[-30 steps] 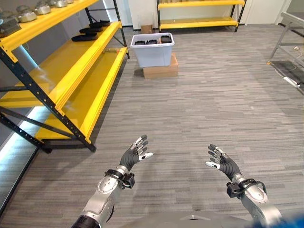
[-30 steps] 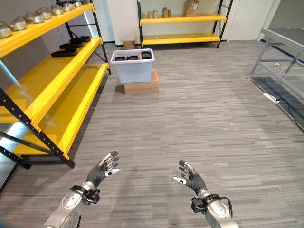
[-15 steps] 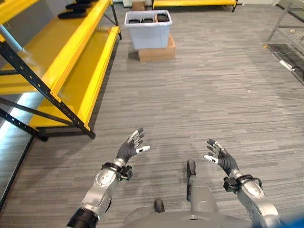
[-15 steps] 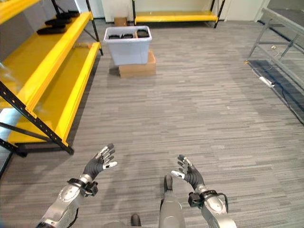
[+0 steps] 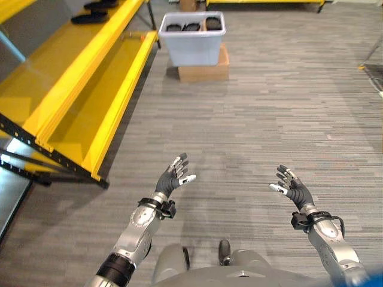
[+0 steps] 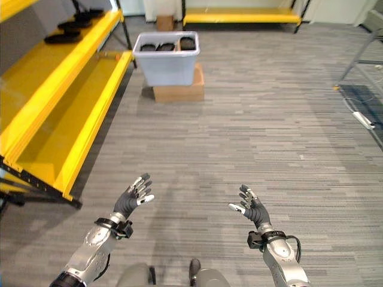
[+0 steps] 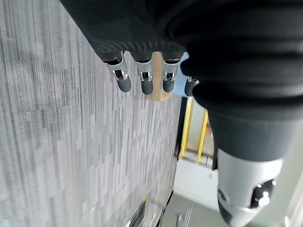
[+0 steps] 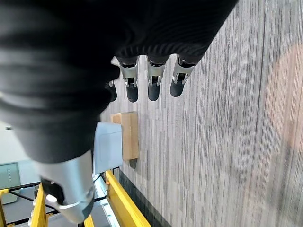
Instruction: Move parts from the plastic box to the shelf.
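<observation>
Plastic box (image 5: 195,45): pale translucent plastic, smooth, showing a soft sheen. Parts (image 5: 192,26) inside: black, matt-looking. Cardboard carton (image 5: 203,72) under the box: plain brown, dull. Shelf (image 5: 72,95): yellow-painted metal boards reflecting light glossily, with black matt metal uprights. Floor (image 5: 269,107): grey striped planks, matt and finely textured. Left hand (image 5: 170,179) and right hand (image 5: 294,190): silver metallic fingers (image 7: 144,80) with dark tips, dark ribbed cover looking like matt rubber.

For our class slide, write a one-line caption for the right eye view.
Both open hands, left hand and right hand, raised empty over grey floor, plastic box of dark parts far ahead beside yellow shelf.
</observation>
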You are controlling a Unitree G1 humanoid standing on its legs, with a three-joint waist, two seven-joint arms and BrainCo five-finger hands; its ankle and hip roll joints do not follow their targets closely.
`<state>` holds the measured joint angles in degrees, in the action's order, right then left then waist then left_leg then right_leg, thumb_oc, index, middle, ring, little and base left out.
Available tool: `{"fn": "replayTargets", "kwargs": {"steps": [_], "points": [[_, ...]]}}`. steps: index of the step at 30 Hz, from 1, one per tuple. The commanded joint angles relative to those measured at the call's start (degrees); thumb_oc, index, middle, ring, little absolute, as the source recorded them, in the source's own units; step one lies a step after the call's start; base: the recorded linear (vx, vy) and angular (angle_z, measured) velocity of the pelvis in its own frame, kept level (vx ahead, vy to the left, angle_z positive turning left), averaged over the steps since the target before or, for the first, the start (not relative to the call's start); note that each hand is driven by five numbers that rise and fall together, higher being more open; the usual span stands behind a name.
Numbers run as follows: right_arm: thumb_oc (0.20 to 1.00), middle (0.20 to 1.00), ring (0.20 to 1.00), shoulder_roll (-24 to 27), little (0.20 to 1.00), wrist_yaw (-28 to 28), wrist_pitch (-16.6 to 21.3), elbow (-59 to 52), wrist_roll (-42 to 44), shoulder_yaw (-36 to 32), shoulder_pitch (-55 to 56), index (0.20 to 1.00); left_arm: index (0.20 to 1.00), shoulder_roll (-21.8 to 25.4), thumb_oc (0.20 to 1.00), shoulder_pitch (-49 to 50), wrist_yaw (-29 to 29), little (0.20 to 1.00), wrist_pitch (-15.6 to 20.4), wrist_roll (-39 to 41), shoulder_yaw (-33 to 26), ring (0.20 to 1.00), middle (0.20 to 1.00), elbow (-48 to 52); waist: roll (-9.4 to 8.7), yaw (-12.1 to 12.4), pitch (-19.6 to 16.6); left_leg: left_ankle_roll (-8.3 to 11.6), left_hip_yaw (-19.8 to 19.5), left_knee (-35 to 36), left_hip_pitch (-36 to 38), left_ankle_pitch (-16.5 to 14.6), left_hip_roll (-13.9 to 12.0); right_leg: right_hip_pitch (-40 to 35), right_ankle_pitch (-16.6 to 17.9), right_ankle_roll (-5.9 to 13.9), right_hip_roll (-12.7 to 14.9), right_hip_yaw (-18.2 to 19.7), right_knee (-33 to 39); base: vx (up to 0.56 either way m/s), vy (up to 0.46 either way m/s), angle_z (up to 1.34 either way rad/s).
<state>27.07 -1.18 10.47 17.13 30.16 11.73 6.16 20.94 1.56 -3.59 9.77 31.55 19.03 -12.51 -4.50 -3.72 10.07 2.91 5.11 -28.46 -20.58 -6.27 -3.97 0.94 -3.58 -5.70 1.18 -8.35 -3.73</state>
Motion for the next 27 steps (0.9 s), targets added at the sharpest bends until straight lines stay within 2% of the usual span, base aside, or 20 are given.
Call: {"fn": "replayTargets", "kwargs": {"steps": [1,2,3,4,5,8,11,12,13,14,15,17,18,19,21,22,23,24,25,27], "points": [[1.0,1.0,1.0,2.26,1.0,1.06,3.82,-2.13,0.19,-1.05,-1.12,1.0,1.0,0.15,1.0,0.54,1.07,1.0,3.55,0.78,-2.51,1.0,1.0,4.05,2.49,0.93,0.91,0.74,0.58,12.05,4.96,7.89,-3.88,0.05,1.82,7.96,2.37,2.43,0.18,0.21,0.093,-0.57],[1.0,1.0,1.0,2.23,1.0,1.1,3.81,-1.95,-0.04,-0.89,-1.37,1.0,1.0,0.12,1.0,0.46,1.19,1.0,3.69,0.66,-2.67,1.0,1.0,3.69,2.84,1.48,1.17,1.4,0.87,17.66,6.59,10.6,-4.45,-1.31,1.11,7.92,1.95,2.75,0.12,0.46,0.197,-0.51],[1.0,1.0,1.0,2.09,1.0,1.36,3.94,-2.02,-0.69,-0.77,-1.56,1.0,1.0,-0.06,1.0,0.58,1.75,1.0,4.13,0.19,-3.35,1.0,1.0,3.26,3.6,2.72,1.14,2.62,-0.6,24.94,5.42,14.86,-5.6,-3.95,-0.71,8.32,1.59,3.39,0.25,0.59,0.242,-0.6],[1.0,1.0,1.0,1.7,1.0,0.99,3.74,-2.14,-0.98,-0.48,-1.7,1.0,1.0,0.07,1.0,0.23,1.99,1.0,4.43,-0.2,-3.56,1.0,1.0,2.65,4.02,3.13,0.64,3.31,-0.52,26.25,5.88,16.59,-5.93,-6.9,-2.53,8.85,1.81,4.03,0.34,0.49,0.207,-0.42],[1.0,1.0,1.0,1.69,1.0,0.99,3.74,-2.15,-0.98,-0.48,-1.69,1.0,1.0,0.07,1.0,0.23,1.99,1.0,4.45,-0.2,-3.55,1.0,1.0,2.63,3.98,3.16,0.7,3.32,-0.48,26.24,5.98,16.56,-5.91,-6.99,-2.56,8.85,1.85,4.05,0.35,0.38,0.169,-0.4],[1.0,1.0,1.0,0.4,1.0,0.59,3.34,-2.31,-0.86,0.73,-2.14,1.0,1.0,-1.1,1.0,0.77,2.53,1.0,4.32,1.66,-4.12,1.0,1.0,0.92,3.81,3.93,-1.33,1.83,-0.53,25.73,6.86,15.47,-3.82,-10.35,-3.82,10.06,4.0,4.81,0.66,0.36,0.181,-0.32],[1.0,1.0,1.0,-1.51,1.0,0.63,3.34,-2.61,-0.54,1.27,-2.94,1.0,1.0,-0.73,1.0,1.14,4.08,1.0,4.83,-0.29,-5.69,1.0,1.0,1.99,2.85,4.77,-2.8,-0.85,0.56,23.46,7.27,12.0,-0.5,-8.94,-3.26,11.77,7.07,4.98,-5.29,0.32,0.222,-0.15],[1.0,1.0,1.0,-2.27,1.0,0.7,3.41,-2.15,-0.11,1.88,-3.2,1.0,1.0,-0.64,1.0,0.92,4.58,1.0,4.74,-0.68,-5.66,1.0,1.0,1.53,2.46,4.83,-2.76,-2.0,0.94,22.91,7.84,10.63,0.72,-7.02,-1.02,12.14,8.08,5.05,-10.75,0.19,0.144,0.1],[1.0,1.0,1.0,-2.26,1.0,0.69,3.42,-2.14,-0.11,1.87,-3.22,1.0,1.0,-0.66,1.0,0.91,4.58,1.0,4.74,-0.68,-5.66,1.0,1.0,1.52,2.57,4.89,-2.94,-1.99,0.96,22.95,7.62,10.72,0.58,-6.76,-0.88,12.11,7.94,5.12,-10.71,0.23,0.248,0.28],[1.0,1.0,1.0,-2.94,1.0,0.96,2.98,-2.46,-0.02,3.0,-3.78,1.0,1.0,0.04,1.0,-0.06,5.36,1.0,4.62,-1.01,-5.79,1.0,1.0,1.6,2.33,4.52,-2.12,-4.59,0.9,22.27,9.38,8.12,3.24,-0.81,8.46,12.42,9.49,6.15,-22.81,0.27,0.314,0.43],[1.0,1.0,1.0,-2.99,1.0,1.04,2.77,-2.72,-0.51,3.62,-4.34,1.0,1.0,0.99,1.0,-1.16,5.8,1.0,4.61,-1.16,-5.62,1.0,1.0,1.57,3.11,3.54,-0.52,-6.41,0.95,22.91,12.2,6.91,4.14,3.54,12.71,12.14,9.74,6.2,-31.17,0.37,0.38,0.52],[1.0,1.0,1.0,-3.69,1.0,0.88,2.46,-2.88,-0.59,3.12,-3.76,1.0,1.0,1.36,1.0,-2.02,5.94,1.0,4.3,-2.0,-5.4,1.0,1.0,1.32,4.11,2.55,0.56,-6.98,1.57,23.09,14.5,4.84,4.12,8.32,10.07,11.57,10.9,3.45,-34.25,0.35,0.209,0.53],[1.0,1.0,1.0,-3.39,1.0,0.82,2.48,-3.81,0.28,2.84,-3.77,1.0,1.0,1.17,1.0,-2.43,5.82,1.0,4.54,-1.37,-4.98,1.0,1.0,1.28,4.78,0.66,1.34,-6.5,0.67,24.12,17.18,4.44,4.43,11.79,5.69,10.81,7.25,3.59,-29.49,0.39,0.089,0.3],[1.0,1.0,1.0,-3.41,1.0,0.79,2.7,-3.61,0.61,3.0,-4.25,1.0,1.0,1.06,1.0,-3.02,5.75,1.0,4.62,-1.17,-4.87,1.0,1.0,0.98,4.93,0.17,1.55,-6.21,0.87,24.62,18.11,4.1,4.59,13.65,4.73,10.49,6.43,2.98,-25.82,0.42,-0.013,0.01],[1.0,1.0,1.0,-3.21,1.0,1.07,2.84,-3.74,0.5,2.87,-5.11,1.0,1.0,0.59,1.0,-3.49,5.68,1.0,4.91,-0.72,-4.83,1.0,1.0,0.79,4.52,-0.59,1.86,-5.19,0.93,25.84,20.59,2.58,4.97,13.43,5.17,11.26,8.54,0.3,-13.52,0.32,-0.082,0.1],[1.0,1.0,1.0,-3.17,1.0,1.3,2.92,-3.12,0.26,3.0,-5.85,1.0,1.0,0.33,1.0,-3.97,5.8,1.0,5.04,-0.71,-4.81,1.0,1.0,0.2,4.26,-0.89,1.89,-4.7,1.18,26.51,21.81,1.95,5.17,14.39,6.61,11.92,9.15,-0.71,-7.39,0.2,-0.066,0.52],[1.0,1.0,1.0,-3.15,1.0,1.3,2.95,-3.06,0.26,3.02,-5.9,1.0,1.0,0.3,1.0,-4.01,5.79,1.0,5.07,-0.71,-4.81,1.0,1.0,0.14,4.49,-0.89,2.06,-4.64,1.14,26.61,22.1,1.84,4.93,13.83,6.84,11.91,8.87,-0.89,-6.79,0.4,-0.121,0.44],[1.0,1.0,1.0,-3.03,1.0,1.68,2.84,-3.08,-0.12,3.08,-7.03,1.0,1.0,-0.23,1.0,-4.84,5.92,1.0,5.24,-0.78,-4.84,1.0,1.0,-0.9,4.11,-1.89,2.13,-3.35,0.69,27.55,25.17,0.0,5.26,15.26,10.73,13.78,8.89,-0.13,1.53,0.42,-0.131,0.26],[1.0,1.0,1.0,-2.87,1.0,1.93,2.65,-3.34,-0.65,2.87,-7.3,1.0,1.0,-0.16,1.0,-5.2,5.85,1.0,5.1,-1.01,-4.89,1.0,1.0,-0.85,3.65,-2.39,1.99,-2.91,0.42,27.68,26.28,-0.95,5.44,15.66,12.66,14.68,9.33,0.49,5.2,0.42,-0.131,0.13],[1.0,1.0,1.0,-2.78,1.0,2.17,2.51,-3.37,-1.35,2.67,-7.54,1.0,1.0,-0.38,1.0,-5.25,5.77,1.0,5.12,-1.08,-4.91,1.0,1.0,-0.76,3.59,-2.62,1.95,-2.42,0.29,27.85,27.85,-1.99,5.14,15.69,13.98,15.45,9.64,0.22,6.8,0.43,-0.148,0.33]]}}
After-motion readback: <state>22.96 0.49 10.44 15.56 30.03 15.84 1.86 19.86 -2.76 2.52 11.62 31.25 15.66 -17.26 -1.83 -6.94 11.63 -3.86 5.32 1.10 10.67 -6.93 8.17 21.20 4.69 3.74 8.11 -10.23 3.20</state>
